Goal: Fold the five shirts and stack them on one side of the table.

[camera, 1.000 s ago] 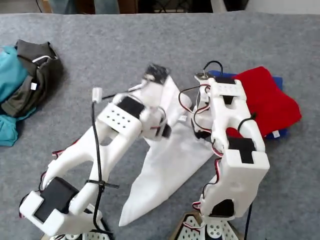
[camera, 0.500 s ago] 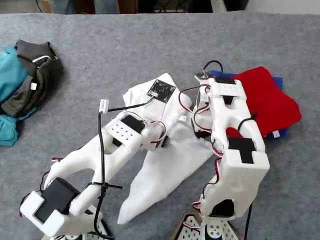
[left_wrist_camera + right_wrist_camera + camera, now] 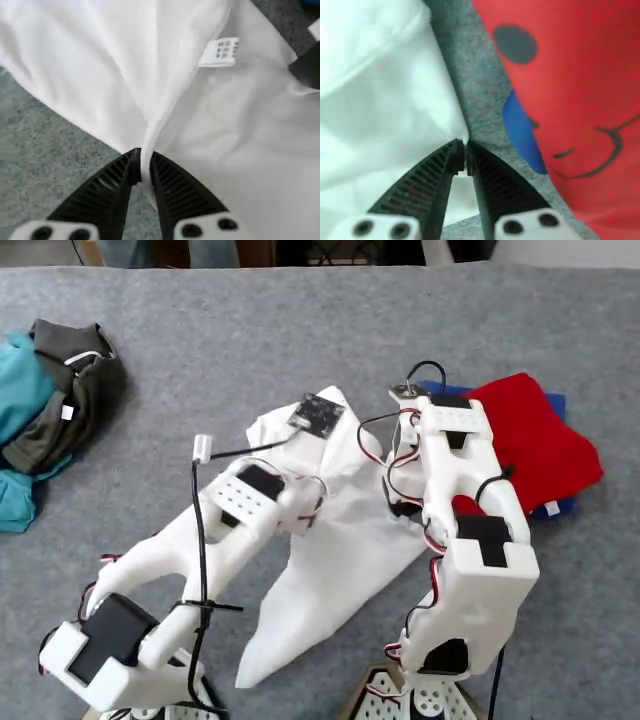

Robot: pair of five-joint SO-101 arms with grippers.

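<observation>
Far left of table (image 3: 300,320): a loose heap is noted, teal shirt (image 3: 20,405) with dark olive shirt (image 3: 75,390) lying over it, well apart from both arms.

Centre: white shirt (image 3: 330,560) is spread flat on the grey cloth, tapering to a point at the near edge. The left gripper (image 3: 141,167) is seen closed, a raised fold of the white shirt pinched between its fingertips. The fold runs away from the jaws toward a small sewn label (image 3: 220,51). Grey table is seen just beside the fold on one side, more white fabric on the other.

Right of centre: the right gripper (image 3: 465,152) is seen clamped on the white shirt's edge, where the fabric meets bare table.

Right: red shirt (image 3: 535,440) is folded and laid on blue shirt (image 3: 553,508), just beside the right gripper, a strip of table between the stack and the white shirt.
</observation>
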